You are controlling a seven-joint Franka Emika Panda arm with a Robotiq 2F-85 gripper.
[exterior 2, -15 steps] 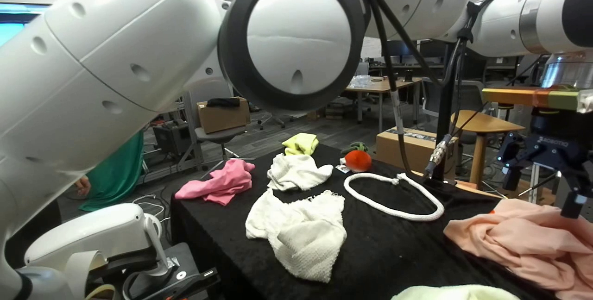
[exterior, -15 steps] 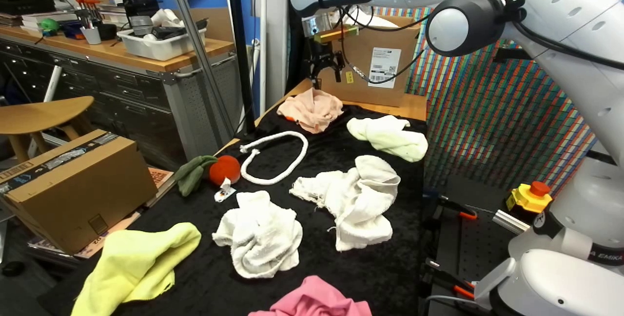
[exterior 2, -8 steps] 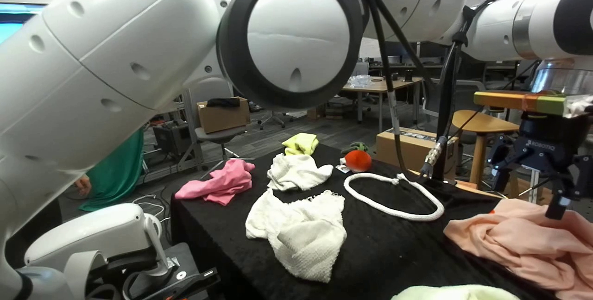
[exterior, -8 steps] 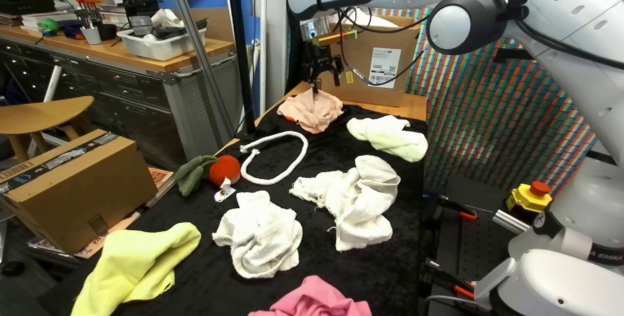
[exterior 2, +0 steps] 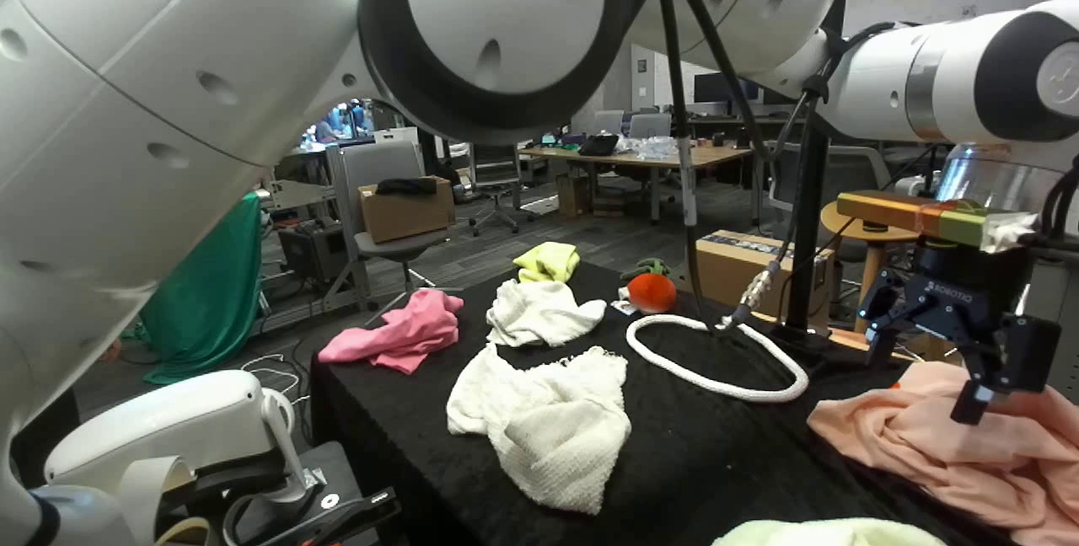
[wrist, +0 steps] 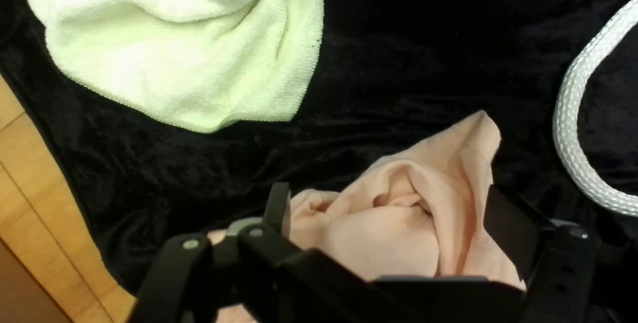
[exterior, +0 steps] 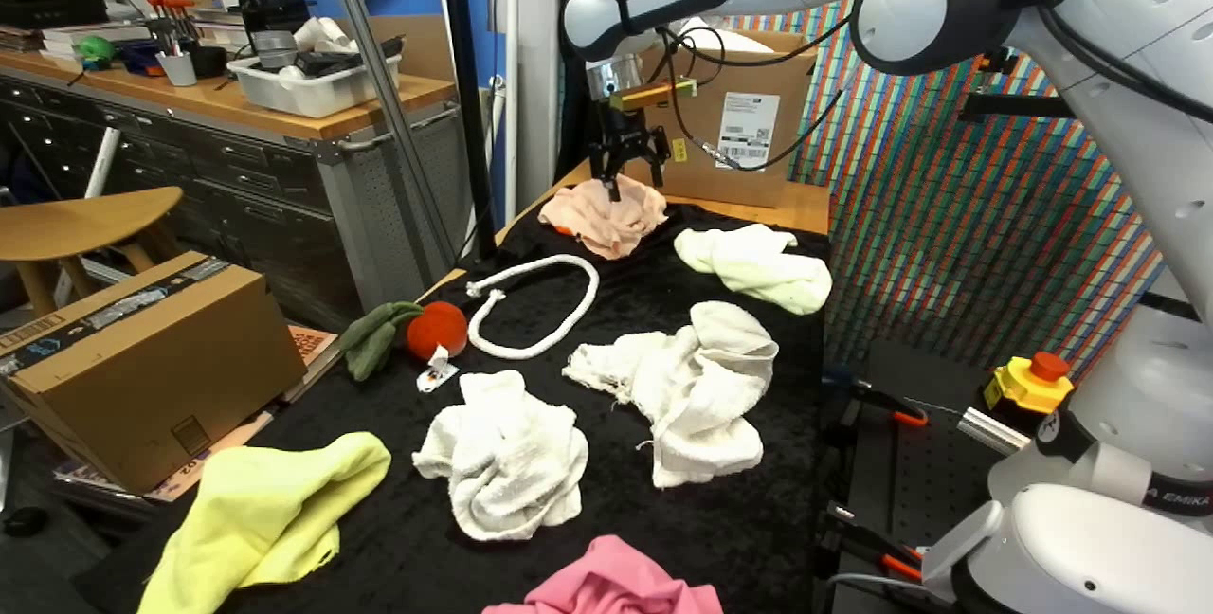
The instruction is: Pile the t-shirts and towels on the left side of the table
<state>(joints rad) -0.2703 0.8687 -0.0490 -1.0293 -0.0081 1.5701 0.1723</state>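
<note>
Fingers point(wrist: 512, 228) spread wide over that peach cloth point(wrist: 389, 236), bunched on the surface point(wrist: 428, 64) near the pale green towel point(wrist: 199, 59); can't tell if touching. I'd go straight down, pinch a thick fold, then lift.

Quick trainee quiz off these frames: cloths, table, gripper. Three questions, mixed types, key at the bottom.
1. True or false: the gripper stands open over the peach cloth.
2. Multiple choice: besides the peach cloth, which cloth shows in the wrist view?
A) pink
B) pale green
C) neither
3. Count: how many white cloths lie on the black table?

Key
1. True.
2. B, the pale green cloth.
3. Two.
</note>
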